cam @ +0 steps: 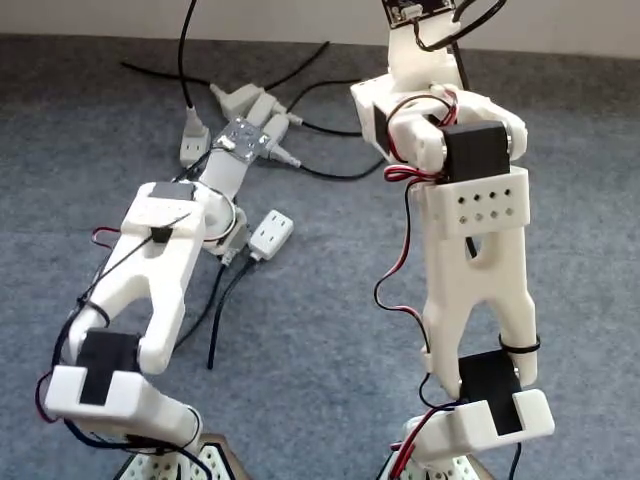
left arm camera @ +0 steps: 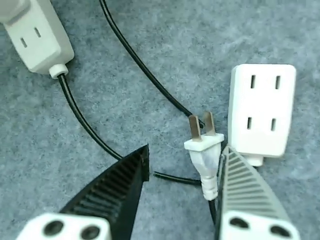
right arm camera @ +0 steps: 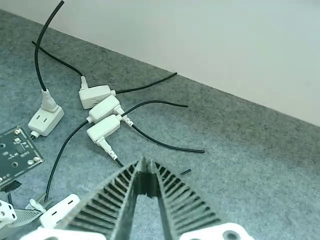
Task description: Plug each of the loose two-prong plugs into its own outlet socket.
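A: Left gripper (left arm camera: 184, 152) is low over the carpet (left arm camera: 215, 30), jaws spread wide. The loose plug (left arm camera: 204, 150) lies between them, its body touching the pale finger (left arm camera: 240, 185), prongs bare.
B: So this is the grasp step. Where's the socket?
A: The white outlet block (left arm camera: 262, 107) sits just beside the plug, slots facing the camera. A second outlet (left arm camera: 36, 39) lies well apart, on its own cord.
B: And the right gripper (right arm camera: 146, 167)?
A: Pinched together on nothing, raised above the carpet. Beyond it a cluster of outlets (right arm camera: 102, 110) may be plugged already, hard to say from here.
B: Next, I'd judge: close on the plug body, lift, line the prongs up with one slot pair, push straight in
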`<state>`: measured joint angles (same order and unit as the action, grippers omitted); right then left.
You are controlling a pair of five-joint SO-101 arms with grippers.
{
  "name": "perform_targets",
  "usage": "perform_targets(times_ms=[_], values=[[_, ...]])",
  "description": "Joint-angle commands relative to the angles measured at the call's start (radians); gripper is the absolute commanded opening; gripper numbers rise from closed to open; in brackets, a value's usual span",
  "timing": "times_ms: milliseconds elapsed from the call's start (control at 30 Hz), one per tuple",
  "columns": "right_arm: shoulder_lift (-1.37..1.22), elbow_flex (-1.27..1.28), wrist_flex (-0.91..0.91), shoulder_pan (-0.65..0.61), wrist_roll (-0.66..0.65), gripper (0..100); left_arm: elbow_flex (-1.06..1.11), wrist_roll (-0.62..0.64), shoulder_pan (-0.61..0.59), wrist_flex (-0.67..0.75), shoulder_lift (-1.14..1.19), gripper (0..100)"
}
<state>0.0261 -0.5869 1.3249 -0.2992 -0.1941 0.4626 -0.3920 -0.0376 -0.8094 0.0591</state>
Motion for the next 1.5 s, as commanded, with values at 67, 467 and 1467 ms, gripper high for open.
perform_targets(times_ms=[67,467,1467], values=[[0.045,-0.041,0.004,0.007,-0.005,0.7,-0.111,0.000,-0.019,0.025,0.119,22],[0.050,-0.042,0.004,0.007,-0.005,0.7,-0.203,0.000,0.044,-0.140,0.177,22],[0.053,-0.048,0.022,0.010,-0.008,0.7,-1.032,0.002,0.077,-0.769,0.773,1]])
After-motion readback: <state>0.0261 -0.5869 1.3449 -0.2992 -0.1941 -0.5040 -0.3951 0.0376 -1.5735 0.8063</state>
